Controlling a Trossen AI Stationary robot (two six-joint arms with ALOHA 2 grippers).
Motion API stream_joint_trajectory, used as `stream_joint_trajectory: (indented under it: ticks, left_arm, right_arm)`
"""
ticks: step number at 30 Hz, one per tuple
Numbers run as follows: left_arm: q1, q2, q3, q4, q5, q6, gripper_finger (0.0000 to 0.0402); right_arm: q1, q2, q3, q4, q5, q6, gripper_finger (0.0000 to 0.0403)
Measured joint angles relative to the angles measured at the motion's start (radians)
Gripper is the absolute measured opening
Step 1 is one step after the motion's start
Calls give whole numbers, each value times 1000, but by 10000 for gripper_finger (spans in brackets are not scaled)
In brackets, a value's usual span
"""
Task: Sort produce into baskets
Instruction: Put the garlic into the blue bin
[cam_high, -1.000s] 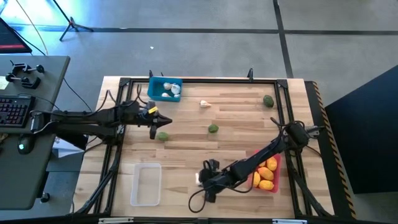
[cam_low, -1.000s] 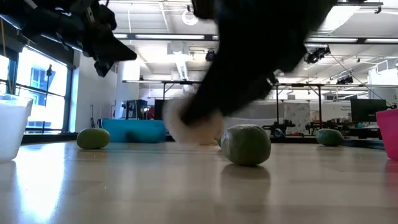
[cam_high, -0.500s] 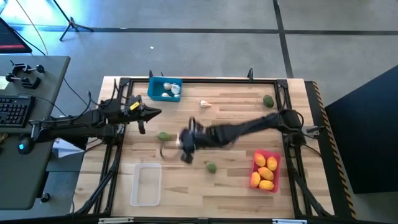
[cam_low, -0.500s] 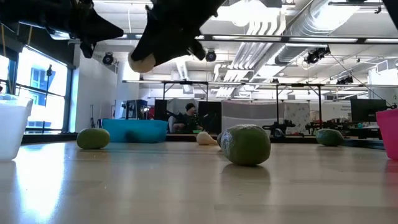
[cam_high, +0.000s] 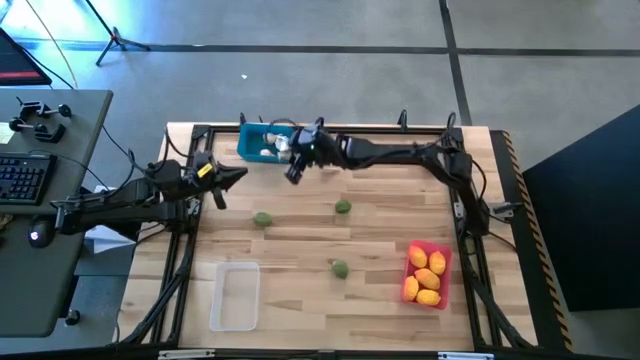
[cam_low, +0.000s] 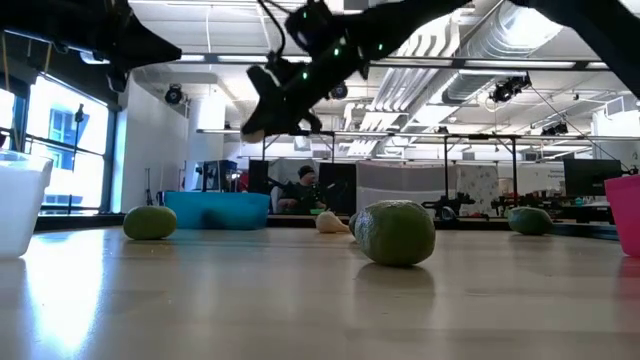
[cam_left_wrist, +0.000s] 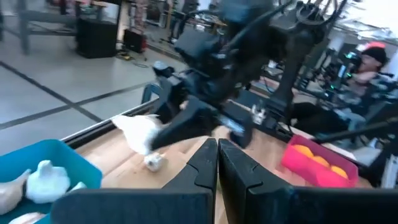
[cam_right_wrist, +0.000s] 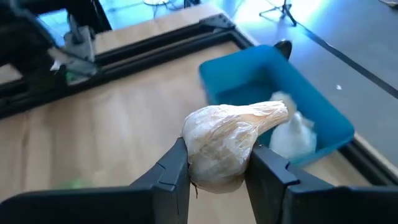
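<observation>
My right gripper (cam_high: 292, 160) is shut on a whitish garlic bulb (cam_right_wrist: 227, 146), lifted above the table beside the blue bin (cam_high: 262, 142), which holds other garlic bulbs (cam_high: 272, 150). The held bulb also shows in the left wrist view (cam_left_wrist: 140, 132). My left gripper (cam_high: 226, 181) is shut and empty, above the table's left side. Four green fruits (cam_high: 262, 218) (cam_high: 343, 207) (cam_high: 340, 268) rest on the table. One more garlic bulb (cam_high: 328, 167) lies near the far edge. The red bin (cam_high: 412, 262) holds yellow fruits (cam_high: 428, 275). My right gripper pinches the garlic bulb's round body (cam_right_wrist: 200, 155) between its two fingers (cam_right_wrist: 168, 177), one on each side. The bulb's pointed stem end (cam_right_wrist: 277, 112) sticks out past the fingers toward the blue bin. The bulb is lifted clear of the table.
The clear bin (cam_high: 234, 296) stands at the near left. A black frame (cam_high: 330, 128) runs round the table top. In the low view a green fruit (cam_low: 396, 232) lies close by, another (cam_low: 150, 222) in front of the blue bin (cam_low: 215, 210).
My right gripper has risen from the near edge beside the red bin with the garlic bulb and swung across the table toward the far left, up to the blue bin. My left gripper has drawn back toward the table's left edge.
</observation>
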Motion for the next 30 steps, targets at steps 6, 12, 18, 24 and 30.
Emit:
stream_joint_trajectory:
  ticks: [6, 12, 18, 24, 30]
  left_arm:
    - [0, 12, 0, 0, -86, -43, 0]
    - [0, 17, 0, -1, -183, -50, 0]
    - [0, 17, 0, -2, -249, -65, 0]
    - [0, 17, 0, -17, -258, -52, 0]
    - [0, 17, 0, -27, -252, -90, 0]
  right_arm:
    - [-84, 69, -1, 86, -54, -7, 103]
    - [-117, 117, -1, 168, -58, -9, 103]
    - [-125, 160, -2, 212, -74, 16, 103]
    - [-123, 175, -2, 242, -25, 102, 103]
    - [-124, 203, -1, 252, -49, 203, 103]
